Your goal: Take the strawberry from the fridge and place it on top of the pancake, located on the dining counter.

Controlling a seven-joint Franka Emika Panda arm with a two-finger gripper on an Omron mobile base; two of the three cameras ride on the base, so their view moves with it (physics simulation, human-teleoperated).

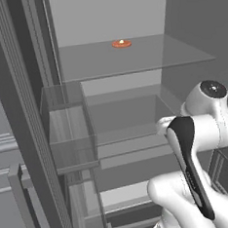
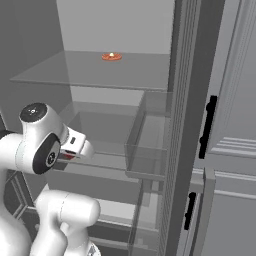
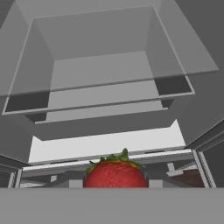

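1. Gripper: the two-finger gripper (image 2: 67,156) sits at the end of the white arm, just in front of the open fridge, and is clamped on the red strawberry with green leafy cap (image 3: 116,173). In the hand view the berry sits at the bottom edge, centred where the fingertips meet.
2. Location of the task's thing: the strawberry is in the grasp, facing the pale grey interior of the tall dark grey fridge (image 1: 18,119). A sliver of red shows at the hand in the right base view.
3. Handling, judged: the berry is light, soft and easily bruised; its skin is likely a little slick. Hold across the widest part of the body, below the cap, with modest force.
4. Surroundings: clear glass shelves (image 3: 109,87) stack ahead of the hand. A small flat orange-red item (image 1: 121,44) lies on the upper glass shelf, well apart from the gripper.
5. Risk, judged: squeezing harder could crush the fruit; a loose hold could drop it during transport to the pancake.
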